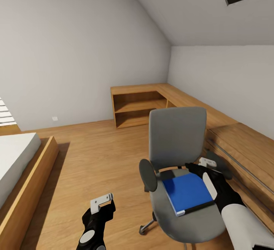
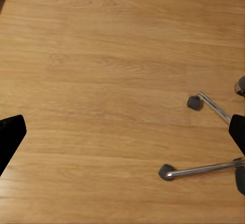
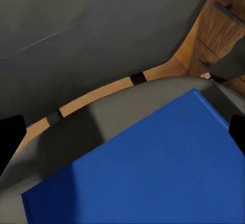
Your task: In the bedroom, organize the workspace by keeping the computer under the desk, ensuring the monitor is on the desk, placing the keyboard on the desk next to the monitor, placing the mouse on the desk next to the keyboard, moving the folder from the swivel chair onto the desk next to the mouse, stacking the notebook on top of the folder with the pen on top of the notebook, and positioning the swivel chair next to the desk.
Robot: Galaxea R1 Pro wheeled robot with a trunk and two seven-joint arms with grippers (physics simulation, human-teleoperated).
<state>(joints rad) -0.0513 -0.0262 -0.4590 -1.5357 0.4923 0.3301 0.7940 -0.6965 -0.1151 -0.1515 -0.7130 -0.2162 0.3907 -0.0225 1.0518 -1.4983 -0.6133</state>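
The blue folder lies flat on the swivel chair seat, so the right gripper hangs just above its far corner, fingers spread wide and touching nothing, probably to take an edge. The left gripper waits beside the chair over bare wooden floor, jaws wide apart and empty.

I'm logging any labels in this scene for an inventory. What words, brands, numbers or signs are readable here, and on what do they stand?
None can be read in these views.
The folder on the swivel chair: plain blue cover, no title or label visible.
Pale strip along the folder's edge: no print to be made out.
Small white wall plate: too small to tell any marking.
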